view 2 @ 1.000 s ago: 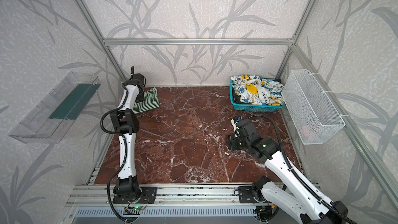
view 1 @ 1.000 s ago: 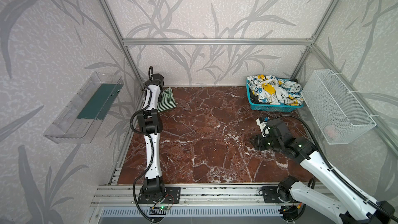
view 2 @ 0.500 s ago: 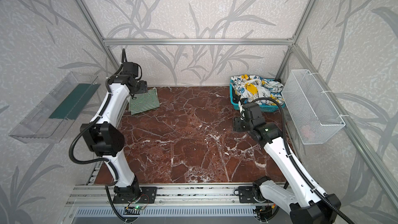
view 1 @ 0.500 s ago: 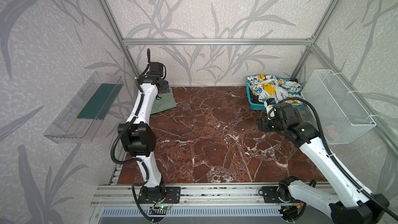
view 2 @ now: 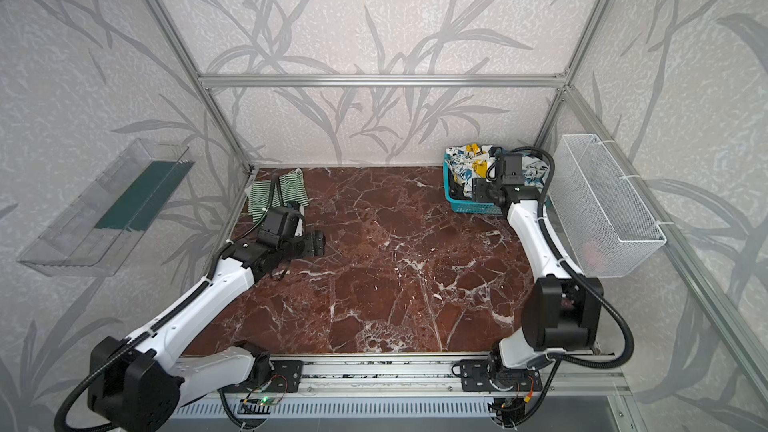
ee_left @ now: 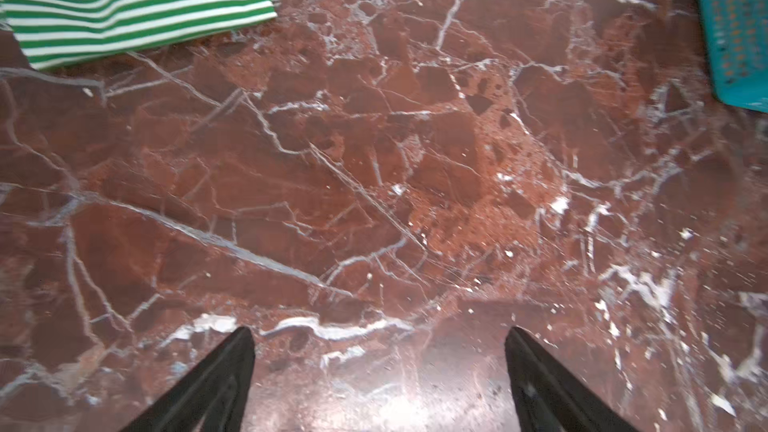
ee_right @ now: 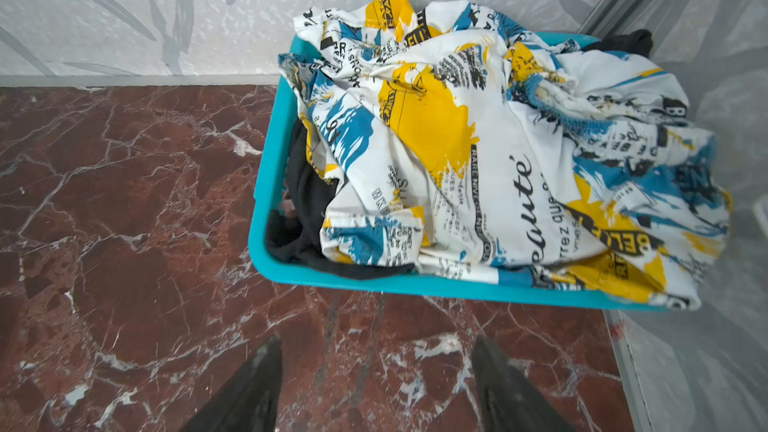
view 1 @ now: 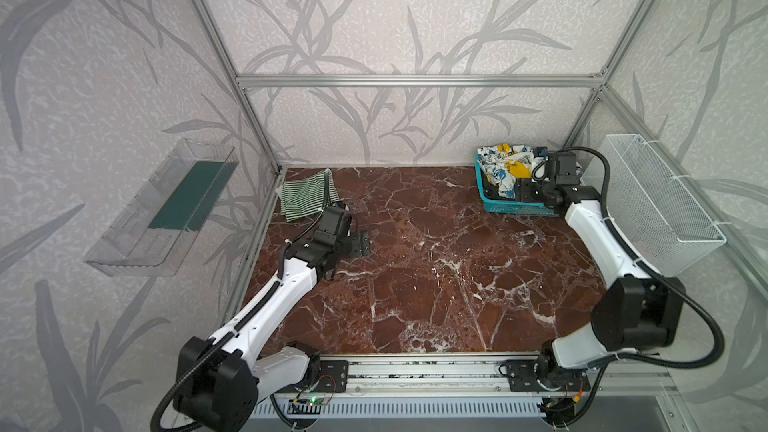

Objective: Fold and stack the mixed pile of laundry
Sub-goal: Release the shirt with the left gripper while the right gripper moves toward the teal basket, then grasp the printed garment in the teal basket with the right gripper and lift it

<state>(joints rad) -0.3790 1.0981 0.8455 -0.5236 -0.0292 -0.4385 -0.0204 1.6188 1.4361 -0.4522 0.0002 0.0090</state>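
**A:** Where are the clothes?

**B:** The green-and-white striped cloth [view 1: 305,197] lies folded in the far left corner of the red-brown marble surface [view 1: 436,276]. The rest sit in the teal plastic basket [ee_right: 266,184] in the far right corner. The crumpled white cloth with blue, yellow and black print [ee_right: 498,151] is on top. A black cloth [ee_right: 307,201] peeks out under it.

**A:** What are the tools doing?

**B:** The right tool [ee_right: 376,340] is just beside the basket. Its jaws are wide with nothing in them. The left tool [ee_left: 379,332] hangs over the bare surface near the striped cloth, wide too, and empty.

**A:** So what comes next?

**B:** I think the right tool picks up the printed cloth.

**A:** How does it do that well?

**B:** It should pinch a high bump of the printed cloth and not reach deep. Then the black cloth likely stays behind. It should lift straight up, slowly, so the light basket does not tip or slide.

**A:** And then?

**B:** Bring it to the bare middle, away from the striped cloth. There the left tool can grab another edge and spread it flat.
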